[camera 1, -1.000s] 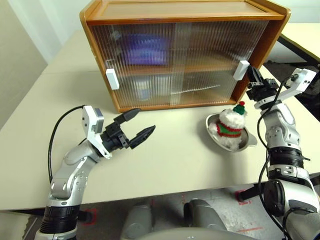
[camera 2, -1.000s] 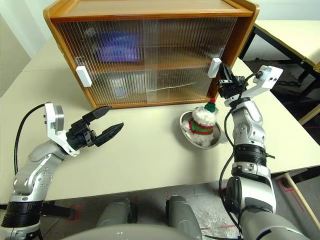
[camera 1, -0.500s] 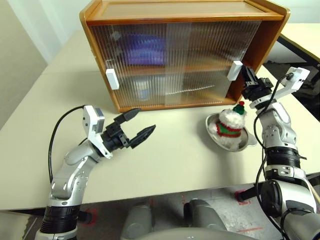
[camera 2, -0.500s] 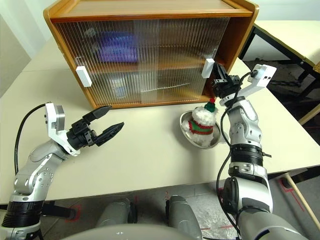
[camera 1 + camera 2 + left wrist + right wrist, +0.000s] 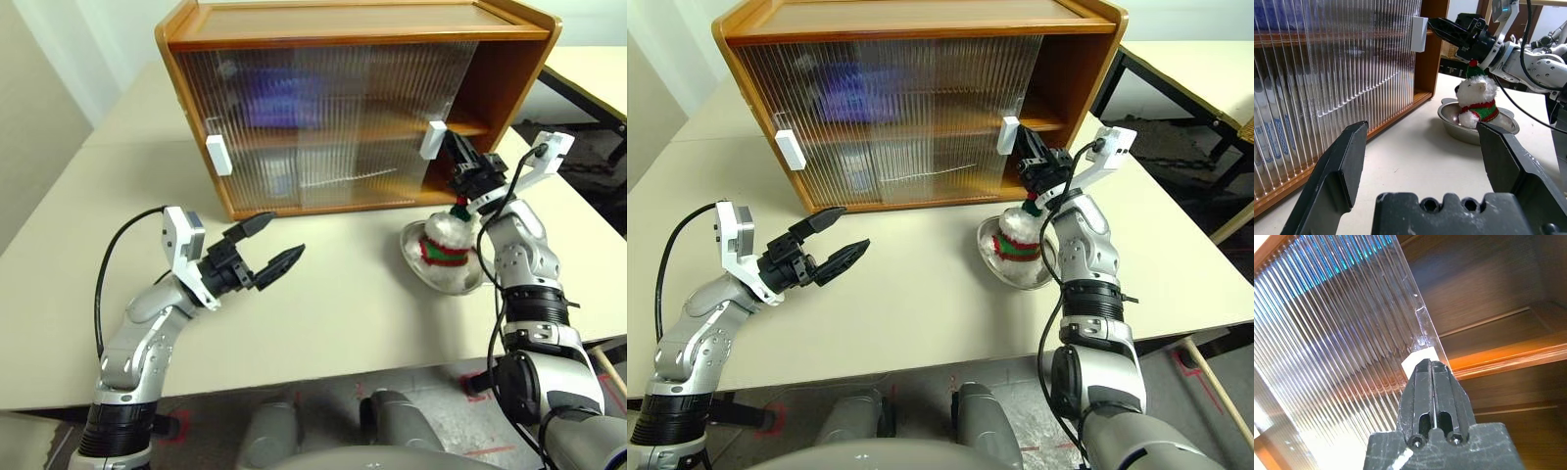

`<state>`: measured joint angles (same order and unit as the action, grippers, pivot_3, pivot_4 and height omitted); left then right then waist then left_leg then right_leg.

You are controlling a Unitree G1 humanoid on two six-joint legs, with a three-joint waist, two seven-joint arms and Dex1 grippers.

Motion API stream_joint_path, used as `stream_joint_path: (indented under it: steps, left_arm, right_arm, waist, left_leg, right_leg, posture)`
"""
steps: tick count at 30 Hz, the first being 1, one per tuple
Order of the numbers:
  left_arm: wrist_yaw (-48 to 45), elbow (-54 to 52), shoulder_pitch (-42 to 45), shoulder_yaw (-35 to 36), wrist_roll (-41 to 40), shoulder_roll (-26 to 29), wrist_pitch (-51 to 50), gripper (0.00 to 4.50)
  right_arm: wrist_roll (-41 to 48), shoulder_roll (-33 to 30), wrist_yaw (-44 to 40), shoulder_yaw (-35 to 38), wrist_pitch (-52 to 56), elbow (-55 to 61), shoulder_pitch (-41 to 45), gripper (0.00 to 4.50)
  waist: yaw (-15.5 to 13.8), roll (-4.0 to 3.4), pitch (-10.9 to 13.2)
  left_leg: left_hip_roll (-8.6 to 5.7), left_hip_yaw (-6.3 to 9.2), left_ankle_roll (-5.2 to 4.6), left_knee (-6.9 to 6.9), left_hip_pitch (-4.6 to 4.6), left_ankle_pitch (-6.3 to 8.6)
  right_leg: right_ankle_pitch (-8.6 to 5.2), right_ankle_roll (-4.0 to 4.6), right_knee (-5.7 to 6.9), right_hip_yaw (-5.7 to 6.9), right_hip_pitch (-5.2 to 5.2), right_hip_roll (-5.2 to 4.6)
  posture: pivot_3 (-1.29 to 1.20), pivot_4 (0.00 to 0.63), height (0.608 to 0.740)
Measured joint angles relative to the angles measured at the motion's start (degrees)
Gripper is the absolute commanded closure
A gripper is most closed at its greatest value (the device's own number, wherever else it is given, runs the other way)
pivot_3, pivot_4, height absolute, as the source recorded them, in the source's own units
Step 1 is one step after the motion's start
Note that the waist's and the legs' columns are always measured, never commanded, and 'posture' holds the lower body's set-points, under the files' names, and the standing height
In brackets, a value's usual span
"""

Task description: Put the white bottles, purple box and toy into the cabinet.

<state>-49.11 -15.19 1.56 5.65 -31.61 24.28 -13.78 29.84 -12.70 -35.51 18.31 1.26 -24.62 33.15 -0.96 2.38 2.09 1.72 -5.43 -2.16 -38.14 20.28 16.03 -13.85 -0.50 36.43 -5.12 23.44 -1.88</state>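
Slid leftward since a second ago: the right-hand sliding door (image 5: 372,122) of the cabinet (image 5: 358,22), its white handle (image 5: 432,138) now well in from the wooden side panel and the right end of both shelves laid bare. Pressed against that handle, tips touching it, the right hand (image 5: 458,155), fingers shut tight together with nothing between them, likewise carried left with the door. Unmoved over the tabletop (image 5: 343,313) in front of the cabinet's left half, the left hand (image 5: 278,245), black fingers (image 5: 286,260) spread wide and empty, touching nothing. Seated upright in a shallow metal dish (image 5: 419,257) on the tabletop just in front of the cabinet's opened right end, directly below the right hand, the toy (image 5: 446,240), white plush with red-and-green band and green hat. Blurred behind the ribbed doors on the upper shelf toward the left, the purple box (image 5: 284,96). Below it on the cabinet floor, seen dimly through the ribbing, a white bottle (image 5: 277,178) with blue print; a second bottle not clearly told apart behind the panels. At the cabinet's left, the other door's handle (image 5: 219,155), in its place.
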Motion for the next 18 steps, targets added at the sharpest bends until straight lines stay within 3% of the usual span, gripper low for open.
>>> stream_joint_path:
  steps: [18]
  left_arm:
    - [0.2,-0.01,-0.01,-0.01,0.0,0.46,0.0,0.0]
  right_arm:
    - [0.95,4.77,-2.97,-2.89,1.82,0.07,0.7,4.47]
  waist:
    - [0.03,0.0,0.0]
  left_leg:
    - [0.02,0.01,0.02,0.01,-0.02,0.01]
  right_leg:
    - [-0.01,0.0,0.01,0.05,0.03,-0.01]
  posture:
    - [0.22,0.0,0.74]
